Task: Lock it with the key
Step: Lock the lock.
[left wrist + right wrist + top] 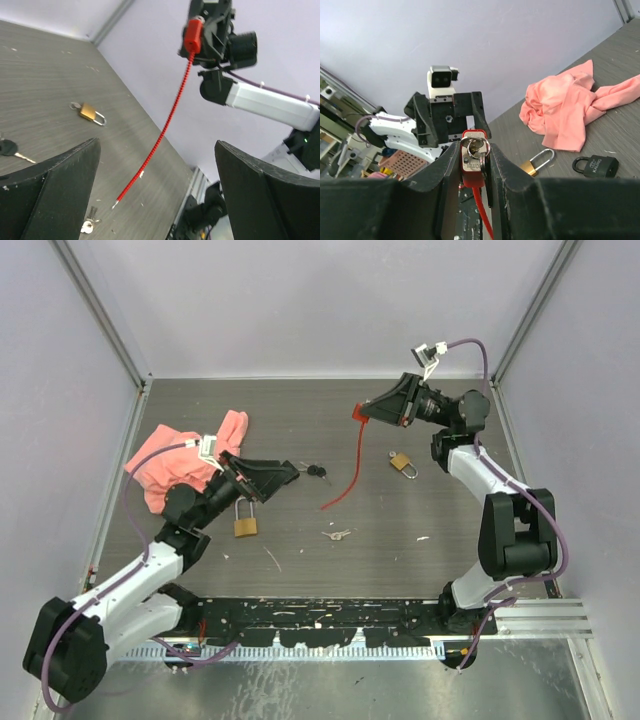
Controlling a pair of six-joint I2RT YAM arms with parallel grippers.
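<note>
My right gripper [374,412] is raised over the far right of the table and shut on the body of a red cable lock [473,162]. The key ring with its keys [475,148] sits at the lock's metal face between the fingers. The lock's red cable [352,465] hangs down with its free tip above the table [116,202]. My left gripper [288,476] points toward it from the left. It stands open [157,165] with nothing between its fingers [55,180], well apart from the lock.
One brass padlock [246,521] lies beside the left arm, another [404,464] on the right. A black-headed key [316,471] and small loose keys [337,535] lie mid-table. A pink cloth [185,455] is bunched at the left. Walls enclose three sides.
</note>
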